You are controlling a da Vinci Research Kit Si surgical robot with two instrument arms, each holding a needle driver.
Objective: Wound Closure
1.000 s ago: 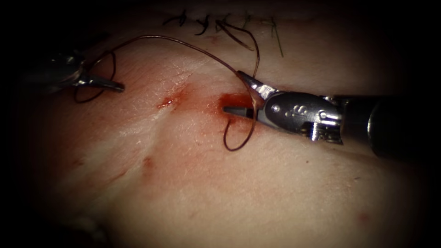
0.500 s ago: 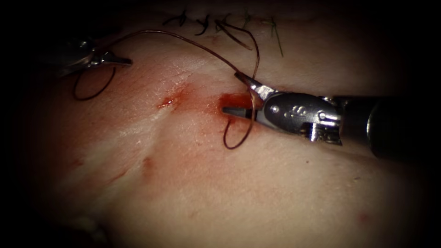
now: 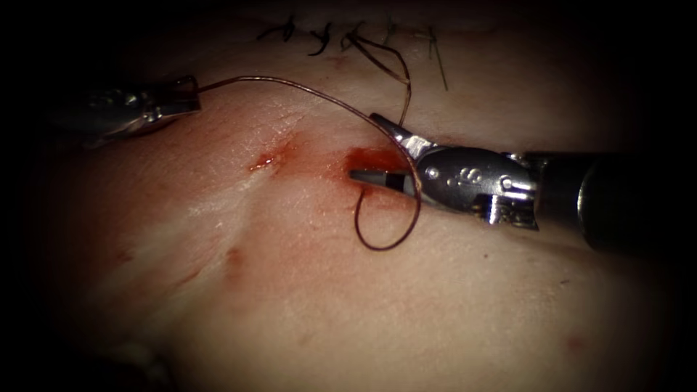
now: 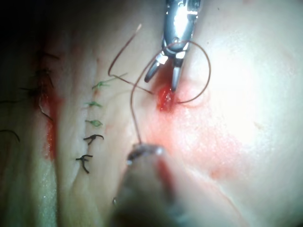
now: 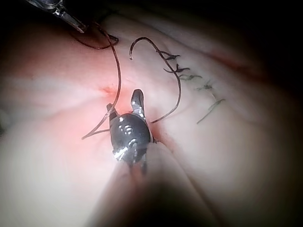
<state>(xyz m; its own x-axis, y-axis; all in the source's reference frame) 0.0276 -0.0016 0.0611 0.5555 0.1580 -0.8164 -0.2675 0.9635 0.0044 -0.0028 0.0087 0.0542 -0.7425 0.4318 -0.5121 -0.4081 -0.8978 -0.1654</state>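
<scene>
My left tool lies left of the red fluid, jaws shut on the dark thread. From there the thread arcs right, crosses between the open jaws of my right tool and curls into a loop on the tissue. The right tool's lower jaw rests at the red spot; it grips nothing. In the left wrist view the right tool stands spread over the red fluid, and thread leaves my left tool. In the right wrist view the right tool is open, the thread beside it.
A small red nick lies left of the red spot. A row of dark knotted stitches with cut ends runs along the far tissue, also visible as stitches and stitches. The left tool lies far from the right tool.
The left tool rose, moved a little right and closed on the thread. The loop beside it is gone and the strand is tauter. The loop below the right tool has widened.
</scene>
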